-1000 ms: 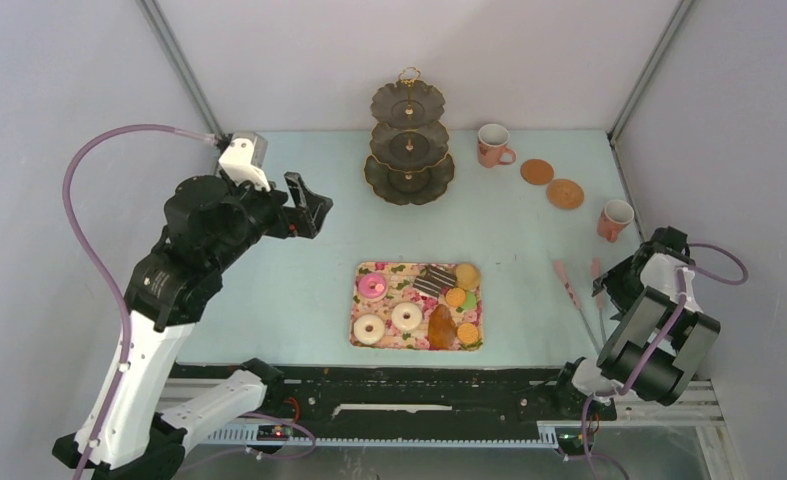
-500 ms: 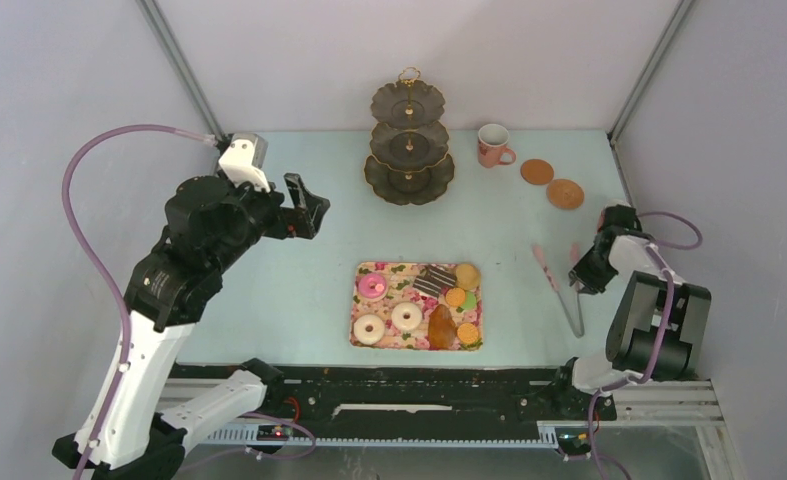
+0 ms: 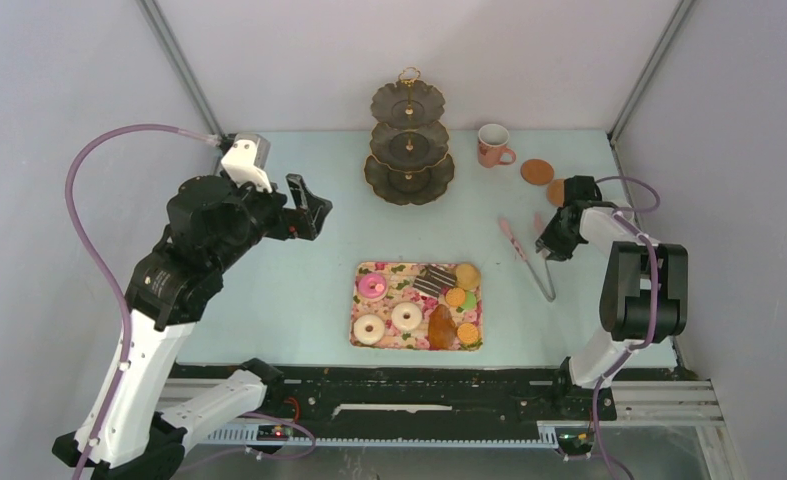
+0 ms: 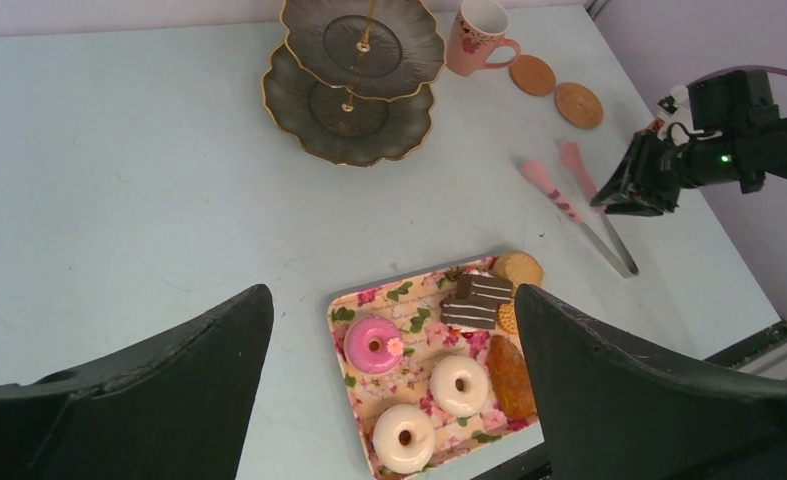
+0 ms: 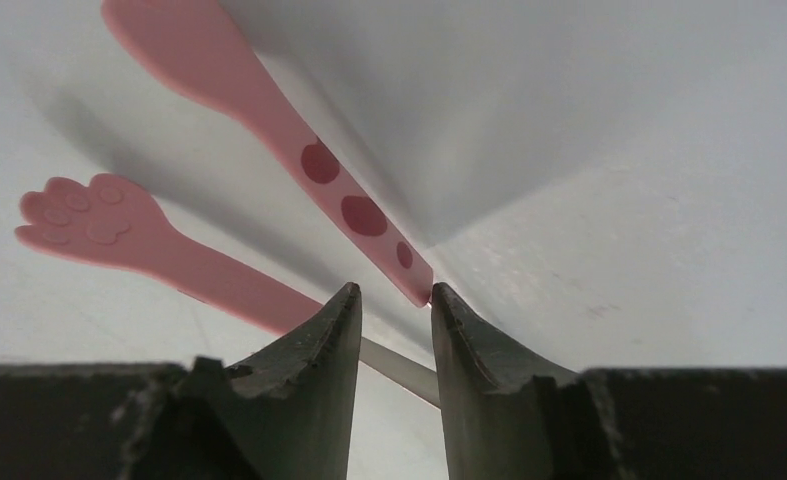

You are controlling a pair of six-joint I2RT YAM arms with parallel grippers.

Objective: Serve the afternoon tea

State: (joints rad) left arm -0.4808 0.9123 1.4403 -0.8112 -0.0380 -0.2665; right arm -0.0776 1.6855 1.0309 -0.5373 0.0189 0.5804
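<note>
The pastries lie on the floral tray (image 3: 361,303): a pink donut (image 3: 372,286), two white donuts (image 3: 370,328), a striped chocolate slice (image 3: 433,281), a croissant (image 3: 441,328) and orange and green macarons (image 3: 461,298). A pink mug (image 3: 492,146) and a cork coaster (image 3: 537,171) stand at the back right. A second coaster (image 3: 557,190) is partly hidden by my right arm. My right gripper (image 3: 554,243) is partly open around the pink-handled tongs (image 3: 521,245), low over the table; in the right wrist view (image 5: 391,290) the tongs' arms (image 5: 269,100) pass between the fingers. My left gripper (image 3: 309,205) is open and empty, high at the left (image 4: 391,300).
A dark three-tier stand (image 3: 409,150) stands at the back centre. The cell walls close in on the left, right and back. The tongs' metal end (image 3: 547,290) points toward the front, right of the tray.
My right gripper has swung from the front right toward the back and left, carrying the tongs with it. The pink mug at the far right has gone out of sight. The left arm has barely moved.
</note>
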